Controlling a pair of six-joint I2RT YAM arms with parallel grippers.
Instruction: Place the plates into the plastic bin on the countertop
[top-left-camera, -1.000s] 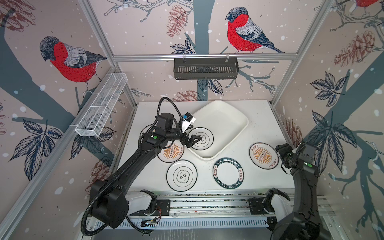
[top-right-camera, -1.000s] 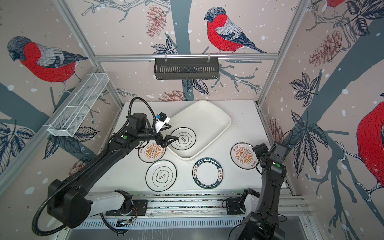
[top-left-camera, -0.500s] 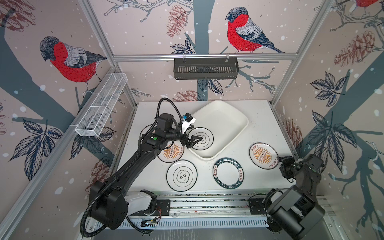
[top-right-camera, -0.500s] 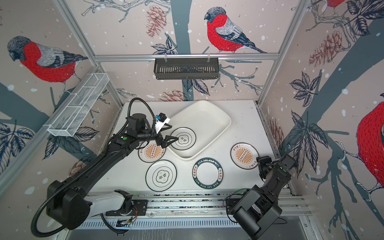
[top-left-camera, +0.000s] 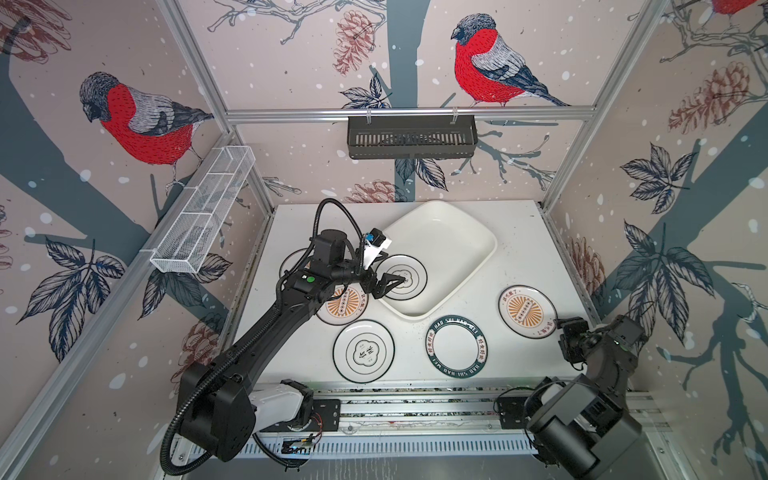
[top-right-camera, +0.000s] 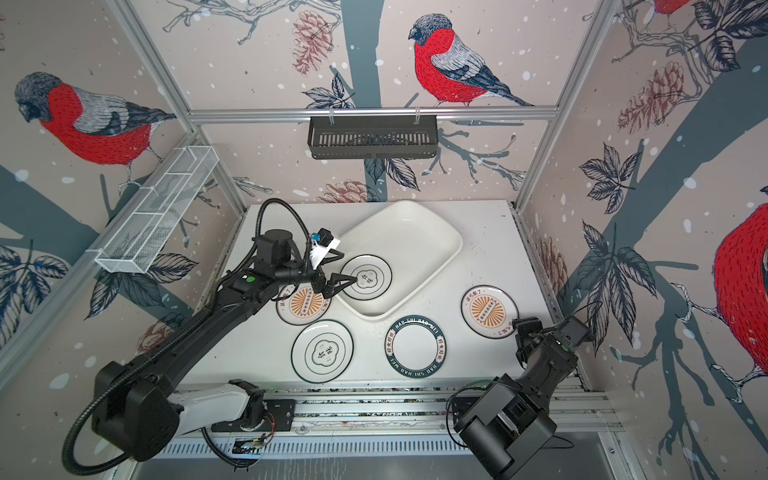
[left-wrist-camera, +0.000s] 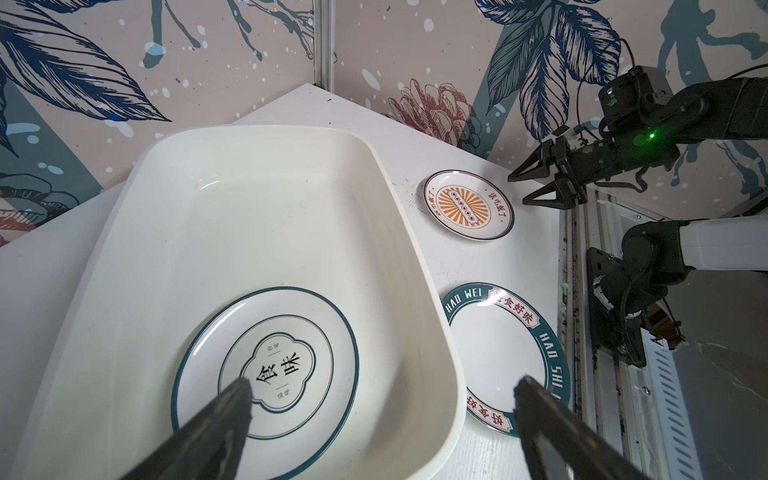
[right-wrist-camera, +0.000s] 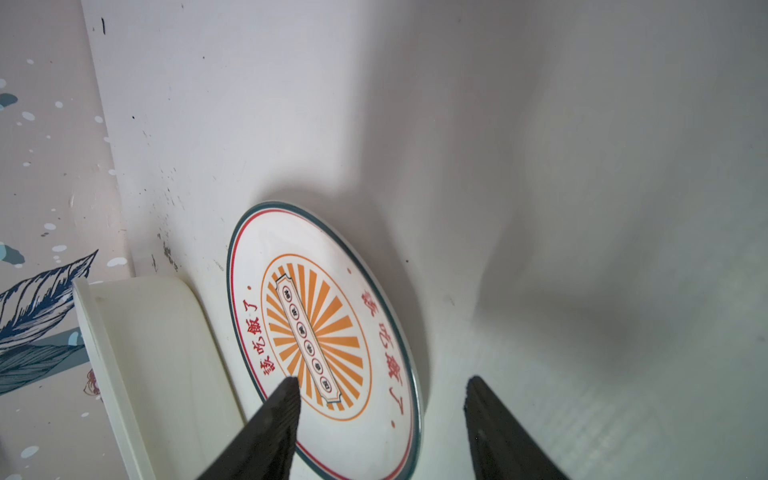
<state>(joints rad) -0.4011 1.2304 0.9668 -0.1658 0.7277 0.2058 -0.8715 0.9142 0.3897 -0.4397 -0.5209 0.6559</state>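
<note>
Left wrist view shows our left gripper (left-wrist-camera: 384, 384), jaws spread, over 1 emblem plate (left-wrist-camera: 266, 361) lying in the plastic bin (top-left-camera: 449, 249), mid-frame in both top views, while our right gripper (right-wrist-camera: 382, 383), jaws also spread, straddles a sunburst plate (right-wrist-camera: 316, 340) at its rim, we judge to pinch it.

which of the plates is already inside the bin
The thin-rimmed emblem plate below the left tool: it alone lies inside the plastic bin; the other visible plates rest on the countertop.

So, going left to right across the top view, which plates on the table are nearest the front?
Emblem plate with thin dark rim → green-lettered rim plate → right-hand orange sunburst plate.
</note>
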